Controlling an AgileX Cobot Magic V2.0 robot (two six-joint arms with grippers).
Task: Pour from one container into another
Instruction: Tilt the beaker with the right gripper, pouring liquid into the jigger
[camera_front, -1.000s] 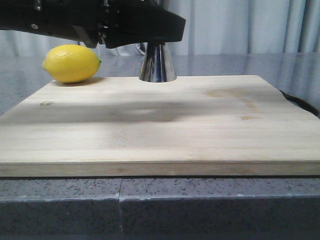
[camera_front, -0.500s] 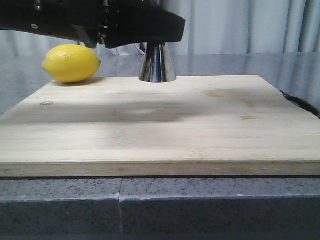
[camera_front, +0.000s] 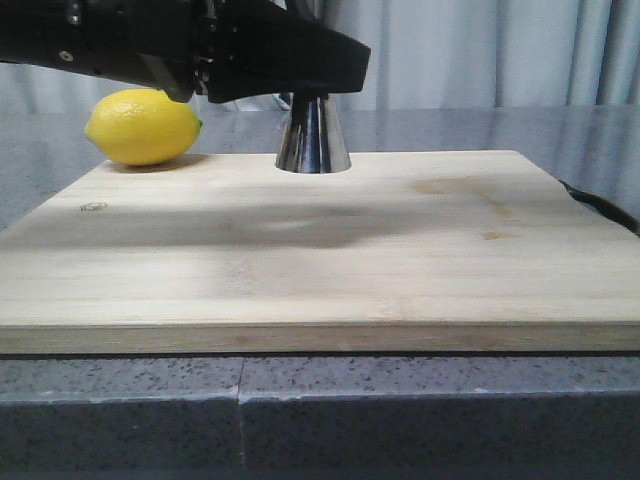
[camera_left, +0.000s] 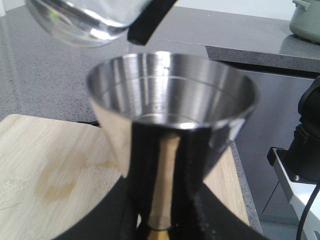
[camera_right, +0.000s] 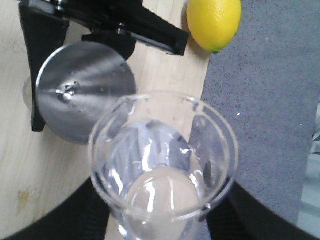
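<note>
One big pale wooden board takes up most of the front view, lying on a speckled grey stone counter that fills the bottom of the frame and carries on behind the board. Grey curtains hang across the upper right. On the board there's a soft dark shadow left of centre and a couple of brownish stains toward the right.

Left arm stretches in across the upper left as a black bulk. Its gripper is clamped on the steel jigger, dark fingers pressed to both sides of the narrow waist. The jigger is held in the air above the board, upper centre.

Lemon rests at the board's far left corner.

Right gripper grips the glass beaker, which shows in the left wrist view tilted just above the jigger's open mouth, in the upper left of that frame. Clear liquid glints inside.
</note>
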